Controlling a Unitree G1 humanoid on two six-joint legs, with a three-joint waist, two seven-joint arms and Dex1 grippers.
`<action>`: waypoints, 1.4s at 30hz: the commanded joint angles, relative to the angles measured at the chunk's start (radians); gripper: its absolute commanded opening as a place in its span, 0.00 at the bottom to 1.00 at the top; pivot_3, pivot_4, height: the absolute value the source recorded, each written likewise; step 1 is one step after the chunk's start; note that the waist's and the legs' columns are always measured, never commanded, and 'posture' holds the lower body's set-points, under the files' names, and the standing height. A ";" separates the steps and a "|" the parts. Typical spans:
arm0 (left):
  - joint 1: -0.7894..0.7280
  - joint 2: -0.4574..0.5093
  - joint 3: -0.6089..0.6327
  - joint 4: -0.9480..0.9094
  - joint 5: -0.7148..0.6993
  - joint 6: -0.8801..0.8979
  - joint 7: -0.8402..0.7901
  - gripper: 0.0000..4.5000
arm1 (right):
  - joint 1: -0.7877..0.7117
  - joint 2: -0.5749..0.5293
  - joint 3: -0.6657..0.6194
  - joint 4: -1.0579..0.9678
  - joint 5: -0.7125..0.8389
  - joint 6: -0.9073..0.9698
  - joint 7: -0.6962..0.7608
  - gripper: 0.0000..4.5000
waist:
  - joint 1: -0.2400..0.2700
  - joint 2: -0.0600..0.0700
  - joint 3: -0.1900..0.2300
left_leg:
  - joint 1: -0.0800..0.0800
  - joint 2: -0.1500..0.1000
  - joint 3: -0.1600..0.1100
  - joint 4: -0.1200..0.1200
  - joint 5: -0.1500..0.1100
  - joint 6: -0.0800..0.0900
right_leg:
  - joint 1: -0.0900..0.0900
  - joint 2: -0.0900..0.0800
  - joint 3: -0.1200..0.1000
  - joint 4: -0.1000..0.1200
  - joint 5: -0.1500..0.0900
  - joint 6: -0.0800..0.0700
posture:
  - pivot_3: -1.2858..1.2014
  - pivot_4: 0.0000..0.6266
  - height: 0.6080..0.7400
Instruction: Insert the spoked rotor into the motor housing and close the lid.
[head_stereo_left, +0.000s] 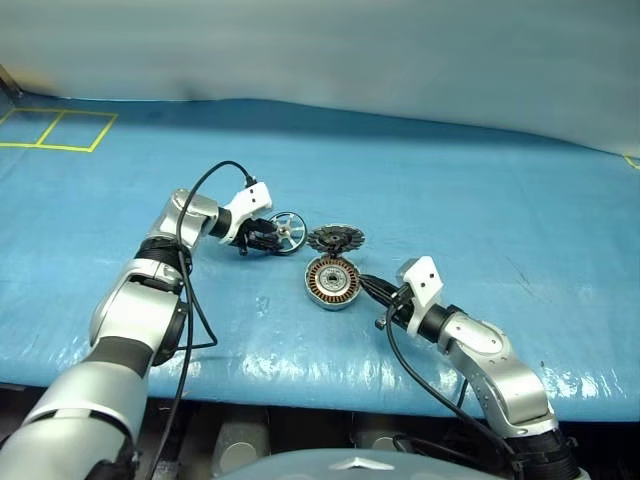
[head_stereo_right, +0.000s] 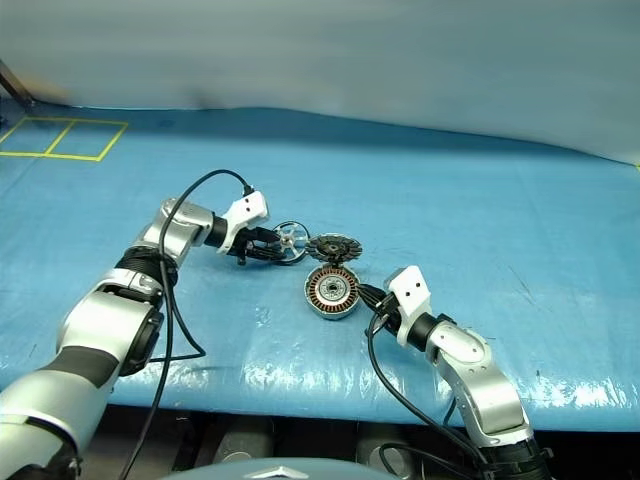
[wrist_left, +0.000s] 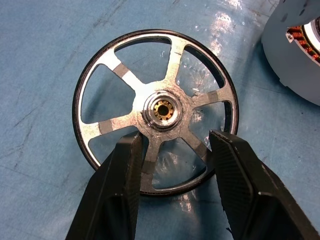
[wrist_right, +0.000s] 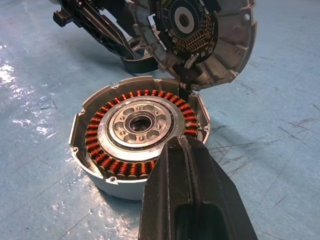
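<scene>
**A:** So what's on the bench? Biggest thing first, the blue table cover (head_stereo_left: 480, 200) takes up pretty much everything, with yellow tape squares (head_stereo_left: 55, 130) off at the far left corner.

**B:** Yep. Then the motor housing (head_stereo_left: 331, 282) sits near the middle, open side up, copper windings ringed around a silver centre. The lid (head_stereo_left: 336, 238) is hinged at its far rim and stands swung open, toothed dark face showing toward the robot.

**A:** And the right gripper (wrist_right: 187, 150)?

**B:** Its fingers are pressed together with nothing between them, tip resting right at the housing's near edge, over the windings in the right wrist view. Can't say for sure it's actually touching.

**A:** Smallest bit is the spoked rotor (wrist_left: 156, 111), right?

**B:** Right, it's just left of the lid, close to the housing but apart from it. The left gripper (wrist_left: 172, 145) has its fingers spread, one on each side of a spoke at the rotor's near rim. The pads look like they're through the rotor's openings, not squeezed on anything.
</scene>
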 joint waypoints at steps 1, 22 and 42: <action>-0.002 -0.005 0.009 0.016 0.003 -0.011 0.027 0.41 | -0.003 0.001 -0.007 -0.036 -0.003 -0.020 -0.004 0.00 | 0.000 0.000 0.000 | 0.000 0.000 0.000 0.000 0.000 0.000 | 0.000 0.000 0.000 0.000 0.000 0.000 | 0.52 0.24 1.00; 0.011 0.030 0.107 -0.018 -0.097 0.050 -0.066 0.21 | -0.020 -0.003 -0.014 -0.009 -0.003 -0.033 0.009 0.00 | -0.001 0.000 0.000 | 0.001 0.000 0.000 0.001 0.000 0.001 | 0.001 0.000 0.000 0.001 -0.002 -0.004 | 0.52 0.24 1.00; 0.102 0.099 0.119 -0.140 -0.132 0.028 -0.062 0.21 | -0.044 -0.013 -0.017 0.003 -0.008 -0.027 0.022 0.00 | -0.001 0.000 0.000 | 0.000 0.000 0.000 -0.001 0.001 0.001 | 0.000 0.000 0.000 0.001 -0.002 -0.004 | 0.52 0.24 1.00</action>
